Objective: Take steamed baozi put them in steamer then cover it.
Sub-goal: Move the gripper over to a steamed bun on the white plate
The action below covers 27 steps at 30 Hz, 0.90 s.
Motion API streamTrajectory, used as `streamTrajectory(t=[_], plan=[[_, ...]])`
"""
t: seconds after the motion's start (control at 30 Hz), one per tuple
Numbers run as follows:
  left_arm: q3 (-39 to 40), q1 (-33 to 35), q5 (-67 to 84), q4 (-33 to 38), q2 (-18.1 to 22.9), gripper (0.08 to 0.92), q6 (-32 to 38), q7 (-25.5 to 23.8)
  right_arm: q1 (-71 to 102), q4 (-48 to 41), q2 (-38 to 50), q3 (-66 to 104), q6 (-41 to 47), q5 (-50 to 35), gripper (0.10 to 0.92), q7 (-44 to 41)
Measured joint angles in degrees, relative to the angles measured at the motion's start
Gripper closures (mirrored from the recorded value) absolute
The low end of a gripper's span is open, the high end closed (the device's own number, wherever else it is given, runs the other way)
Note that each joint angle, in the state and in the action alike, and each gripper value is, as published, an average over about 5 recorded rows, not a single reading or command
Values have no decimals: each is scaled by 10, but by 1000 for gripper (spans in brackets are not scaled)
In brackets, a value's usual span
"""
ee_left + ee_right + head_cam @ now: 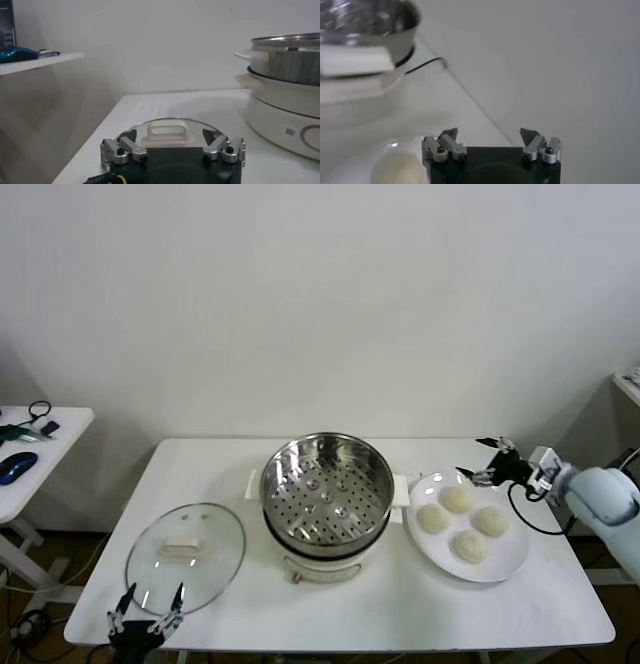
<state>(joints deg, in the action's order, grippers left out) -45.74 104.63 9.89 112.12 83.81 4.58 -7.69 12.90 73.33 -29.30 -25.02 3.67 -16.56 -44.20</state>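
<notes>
Beside the right end effector (pixel 490 137), one steamed baozi (pixel 395 167).

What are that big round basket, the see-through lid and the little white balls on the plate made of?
The steamer basket looks like polished steel: shiny, mirror-like, with a punched floor. The cover seems to be clear glass in a metal rim, since the table shows through. The steamed baozi look like soft matte dough, smooth and cream-white.

Four cream-white round baozi (pixel 461 522) are seen on round white plate (pixel 512 569), at 3 o'clock of shiny perforated steel steamer (pixel 326 496).
</notes>
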Motion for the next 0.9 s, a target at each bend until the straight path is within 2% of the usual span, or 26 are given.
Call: streamTrajectory(t=[0.2, 0.4, 0.9], plan=[[4, 4, -4, 0, 0, 177, 4, 0, -196, -48, -16, -219, -16, 16, 203, -79], [6, 4, -9, 0, 2, 177, 7, 0, -288, -77, -42, -362, 7, 13, 203, -113], [9, 5, -22, -8, 11, 177, 14, 2, -292, -169, -135, -459, 51, 23, 203, -123]])
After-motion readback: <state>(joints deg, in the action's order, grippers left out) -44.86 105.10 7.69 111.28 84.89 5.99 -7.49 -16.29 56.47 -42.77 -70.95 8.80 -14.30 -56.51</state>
